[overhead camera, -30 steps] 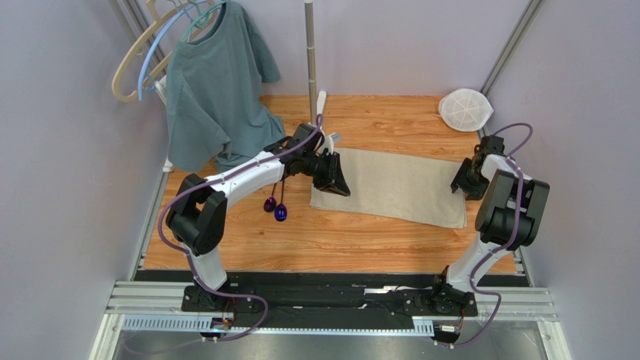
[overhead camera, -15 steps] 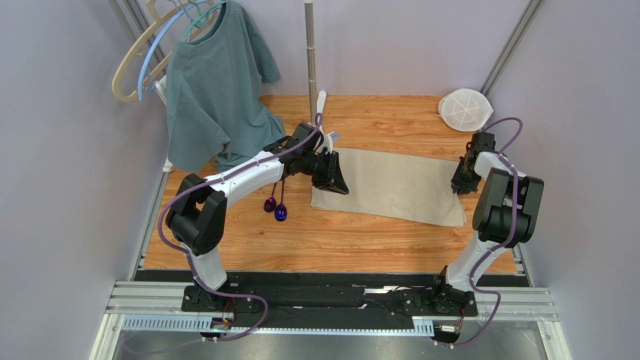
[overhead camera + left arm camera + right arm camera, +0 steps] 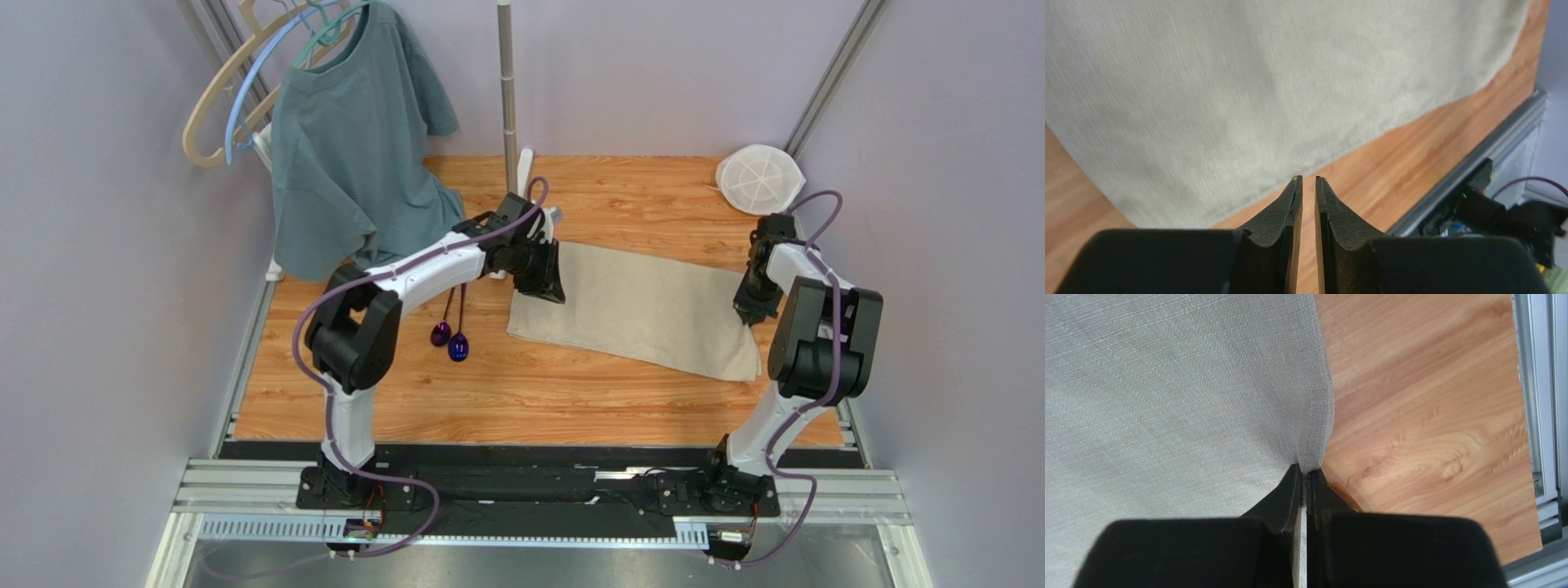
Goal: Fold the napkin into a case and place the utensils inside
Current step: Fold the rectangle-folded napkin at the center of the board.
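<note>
The beige napkin (image 3: 638, 306) lies as a folded oblong on the wooden table, its long side running left to right. My right gripper (image 3: 1307, 473) is shut on the hemmed right edge of the napkin (image 3: 1168, 386), which puckers up into the tips. My left gripper (image 3: 1308, 179) hovers at the napkin's (image 3: 1260, 92) left end, its fingers a narrow slit apart with only wood showing between them. From above, the left gripper (image 3: 546, 272) sits over the napkin's far left corner and the right gripper (image 3: 748, 300) at its right edge. Two purple-bowled utensils (image 3: 449, 337) lie side by side left of the napkin.
A grey-green T-shirt (image 3: 350, 147) hangs on hangers at the back left, its hem reaching the table. A metal pole (image 3: 507, 86) stands at the back centre. A white mesh disc (image 3: 761, 179) lies at the back right. Grey walls close both sides.
The right gripper has closed on the napkin's right edge and shifted slightly to the left. The left arm's elbow has swung right, and its fingers have narrowed a little.
</note>
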